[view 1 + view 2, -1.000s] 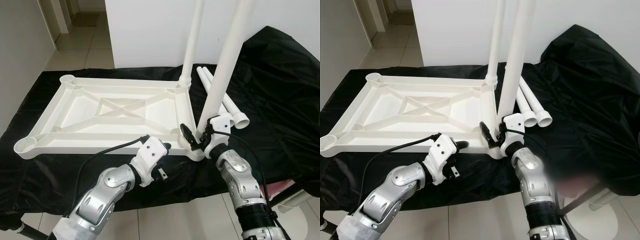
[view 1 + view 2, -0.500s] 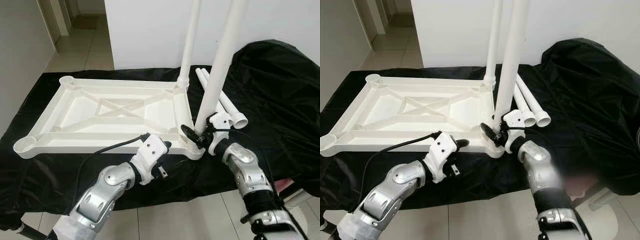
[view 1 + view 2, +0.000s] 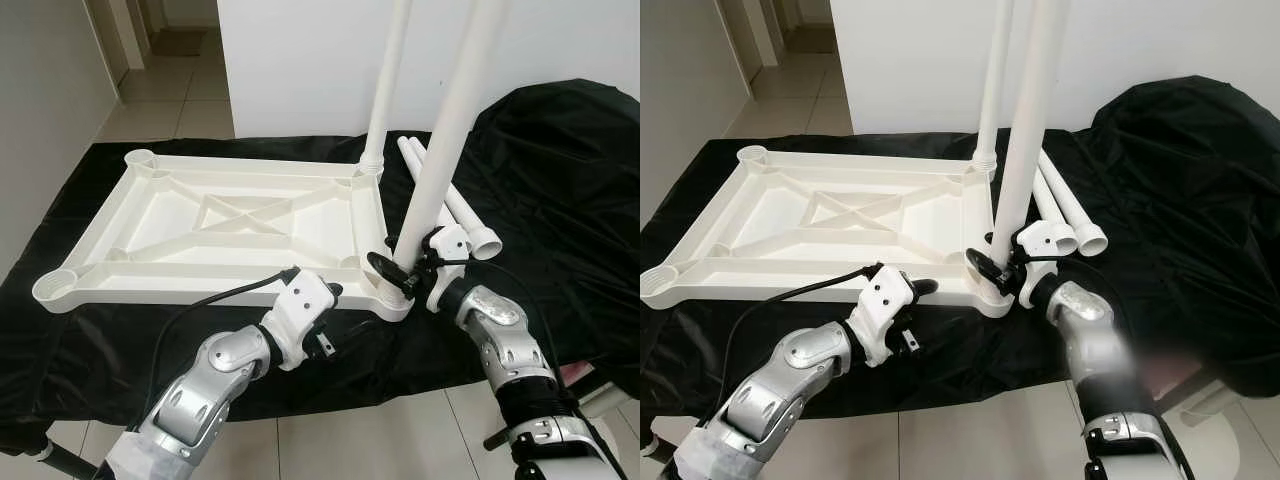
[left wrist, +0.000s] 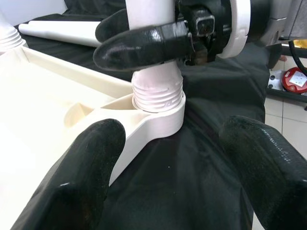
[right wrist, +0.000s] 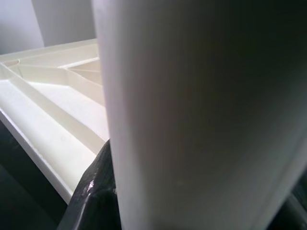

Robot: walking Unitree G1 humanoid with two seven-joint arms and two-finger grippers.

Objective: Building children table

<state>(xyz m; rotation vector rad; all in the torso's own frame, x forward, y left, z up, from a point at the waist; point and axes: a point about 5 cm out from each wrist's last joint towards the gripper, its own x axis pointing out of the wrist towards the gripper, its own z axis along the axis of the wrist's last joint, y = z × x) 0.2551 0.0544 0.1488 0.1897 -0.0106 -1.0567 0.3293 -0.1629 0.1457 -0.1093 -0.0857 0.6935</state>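
Standing upright in the near right corner socket (image 4: 160,112) of the inverted white plastic tabletop (image 3: 215,225), the white table leg (image 3: 440,160) is being gripped just above its threaded base by the right gripper (image 3: 400,270), whose black fingers (image 4: 144,45) are clenched around the tube. A second leg (image 3: 385,90) is already standing in the far right socket, while two more spare legs (image 3: 460,200) are lying side by side on the black cloth (image 3: 560,180) just beyond the right corner. The two left corner sockets (image 3: 55,288) are showing empty, so roughly half the leg fitting appears outstanding. The tabletop is lying underside up, ribs exposed, on the cloth-covered surface near a white wall (image 3: 300,60). The left gripper (image 3: 325,305) is hovering at the near edge of the tabletop, beside the occupied socket, with its fingers (image 4: 81,177) spread apart and holding nothing. Judging by the thin moulded ribs and hollow tubes, the parts are likely light and stiff, with a smooth, fairly slippery finish; the tall leg is offering leverage that could cross the thread or tip out if pushed off-axis. The lowest stretch of the tube, close to the threads, appears the soundest place to hold while turning, with the tabletop rim steadied against rotation by the free gripper.
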